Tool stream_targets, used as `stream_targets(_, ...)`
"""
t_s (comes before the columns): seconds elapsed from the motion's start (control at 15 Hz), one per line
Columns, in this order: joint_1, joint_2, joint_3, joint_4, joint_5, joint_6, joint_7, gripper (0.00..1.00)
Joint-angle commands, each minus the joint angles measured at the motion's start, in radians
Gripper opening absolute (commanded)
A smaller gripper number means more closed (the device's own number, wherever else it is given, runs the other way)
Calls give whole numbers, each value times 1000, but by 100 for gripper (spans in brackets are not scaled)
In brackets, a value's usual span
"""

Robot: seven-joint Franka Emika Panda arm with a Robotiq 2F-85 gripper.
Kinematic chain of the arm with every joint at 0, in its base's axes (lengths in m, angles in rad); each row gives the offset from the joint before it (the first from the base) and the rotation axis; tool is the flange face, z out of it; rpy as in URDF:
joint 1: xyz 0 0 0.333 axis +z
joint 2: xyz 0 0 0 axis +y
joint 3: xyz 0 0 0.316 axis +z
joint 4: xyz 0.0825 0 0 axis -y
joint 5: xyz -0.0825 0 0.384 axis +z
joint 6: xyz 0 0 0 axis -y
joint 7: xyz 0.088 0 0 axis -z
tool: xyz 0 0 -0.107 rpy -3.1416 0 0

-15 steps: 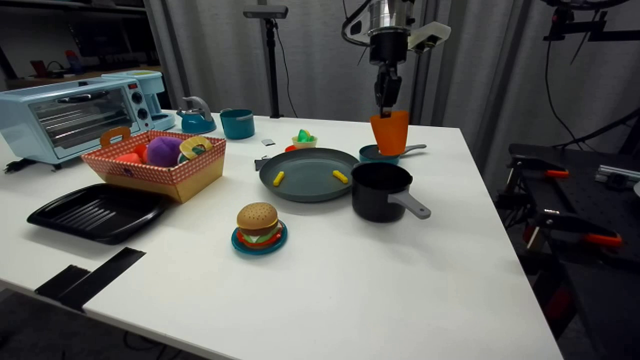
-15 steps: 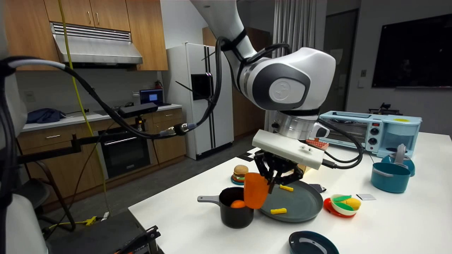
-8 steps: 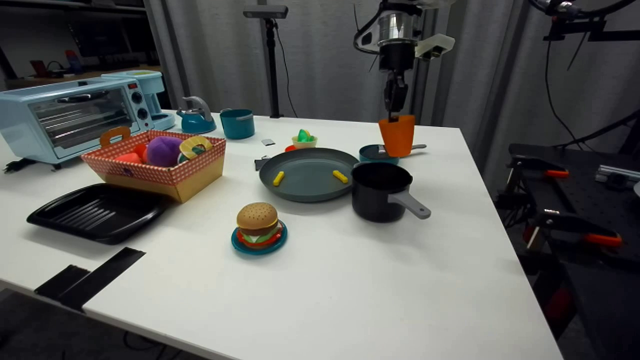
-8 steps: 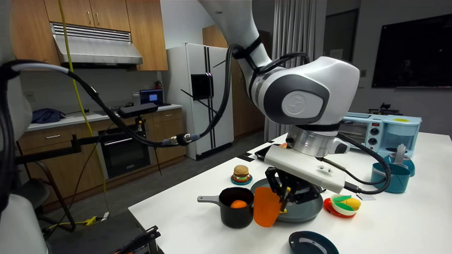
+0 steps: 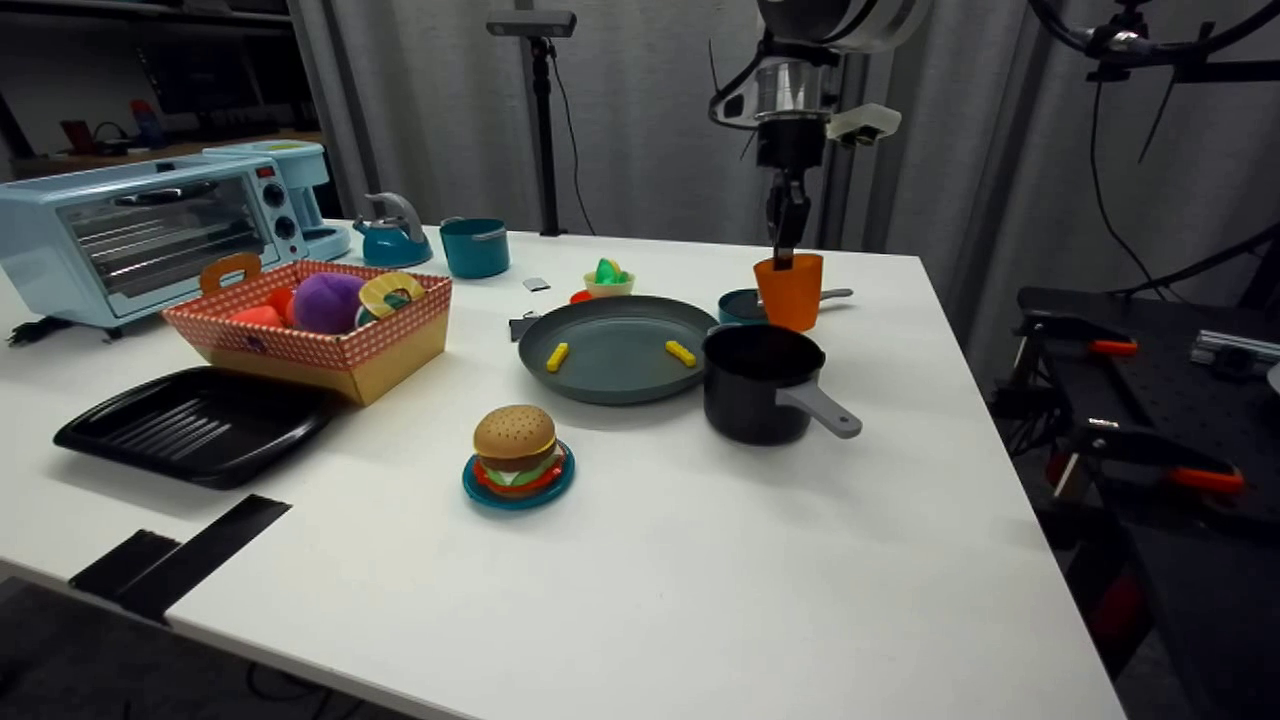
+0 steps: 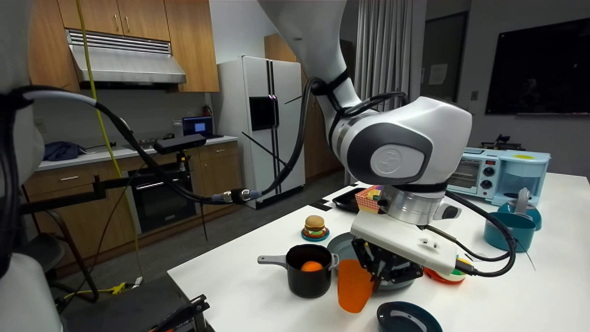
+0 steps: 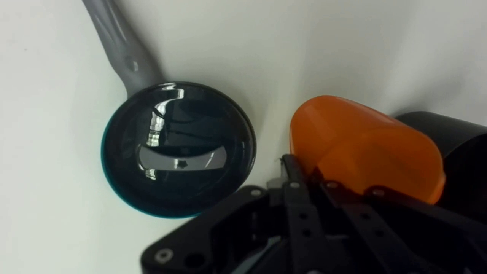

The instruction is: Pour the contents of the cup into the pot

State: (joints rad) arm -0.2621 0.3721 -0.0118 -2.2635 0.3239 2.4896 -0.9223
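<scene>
Jaws pinch the side of the orange cup [image 6: 354, 288], which is just beside the black pot [image 6: 305, 283]. An orange ball [image 6: 312, 266] sits inside the pot. The pot stands on the white bench [image 5: 650, 590], next to a big flat pan [image 5: 620, 328] with two yellow sticks [image 5: 681, 353] in it.

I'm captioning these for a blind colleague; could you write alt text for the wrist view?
A black gripper, coming in from the bottom, holds an orange cup that partly hides a black pot at the right edge. To the left, a small dark pan with a grey handle sits on a white table.
</scene>
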Motion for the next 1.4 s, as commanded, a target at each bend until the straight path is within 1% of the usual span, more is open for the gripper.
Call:
stream_targets(0.0,-31,35,35,24,32,38,-35,1)
stream_targets(0.13,-39,38,48,23,37,48,-37,1)
stream_targets(0.2,-42,37,51,20,34,48,-34,29)
stream_targets(0.27,-44,36,54,19,32,47,-32,31)
stream_targets(0.4,-48,31,57,15,30,45,-31,44)
stream_targets(0.47,-48,30,57,14,29,45,-31,54)
stream_targets(0.6,-47,28,58,12,27,45,-27,67)
stream_targets(0.87,-44,14,62,3,24,34,-25,98)
stream_targets(1.0,-51,-5,73,-7,36,1,-34,100)
stream_targets(1.33,-61,-78,83,-34,84,-81,-35,100)
